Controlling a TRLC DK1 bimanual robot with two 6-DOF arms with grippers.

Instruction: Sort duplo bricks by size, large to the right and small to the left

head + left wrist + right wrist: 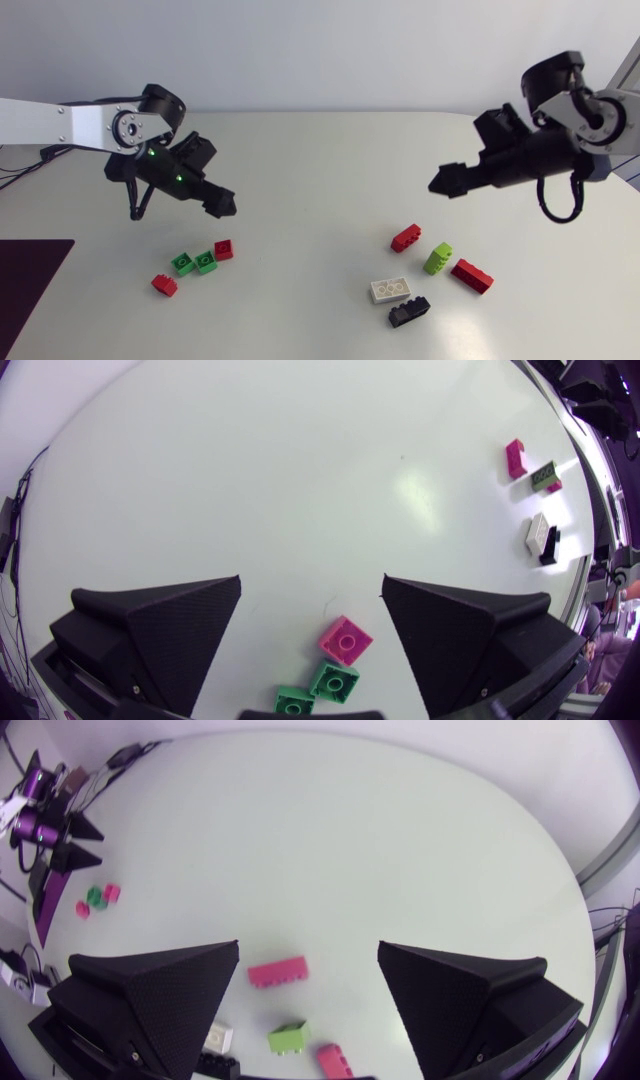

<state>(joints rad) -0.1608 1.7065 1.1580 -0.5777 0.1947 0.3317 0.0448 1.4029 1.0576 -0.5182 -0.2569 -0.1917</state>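
Head view: four small square studded bricks [205, 262] left on the smooth white desk [310, 170], five longer plastic bricks [437, 258] right; left end effector [222, 205] and right end effector [440, 184] spread wide, empty.

Left matte black gripper [224, 204]: aloft, angled downward, fingers wide apart.
Right matte black gripper [441, 184]: aloft, fingers wide apart.

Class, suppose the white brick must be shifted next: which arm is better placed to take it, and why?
Right. The white brick lies on the right side, close to the right arm, whose jaws are open. The left arm hangs far off on the other side.
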